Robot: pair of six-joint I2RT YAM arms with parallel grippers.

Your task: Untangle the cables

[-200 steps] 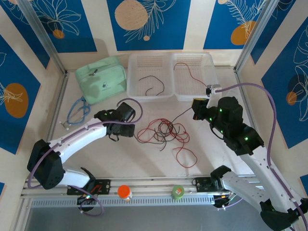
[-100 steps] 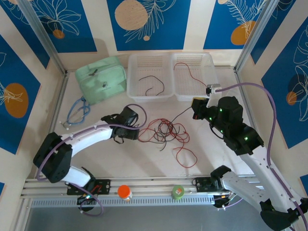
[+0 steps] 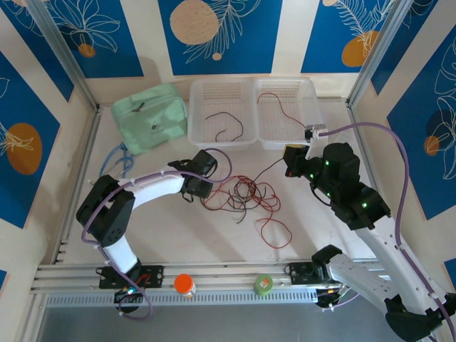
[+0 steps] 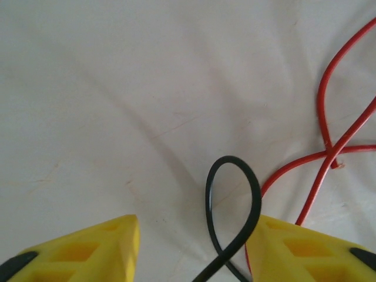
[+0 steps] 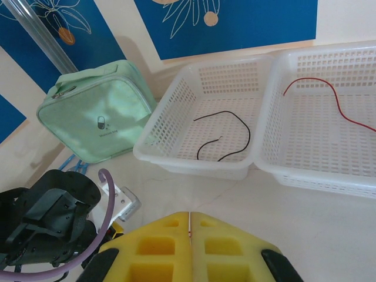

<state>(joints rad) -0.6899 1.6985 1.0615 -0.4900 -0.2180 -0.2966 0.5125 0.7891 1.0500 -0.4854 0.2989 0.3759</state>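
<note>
The left gripper (image 4: pixel 194 226) stands part open just above the creased white table (image 4: pixel 117 88). A black loop (image 4: pixel 232 158) lies between its yellow fingers (image 4: pixel 88 252), against the right one. I judge it is placed to pinch one wire out of the cables (image 3: pixel 242 194), a mid-table tangle of thin, glossy red and black curls. The right gripper (image 5: pixel 190 222) is pressed shut, seemingly anchoring a taut strand (image 3: pixel 273 167).
</note>
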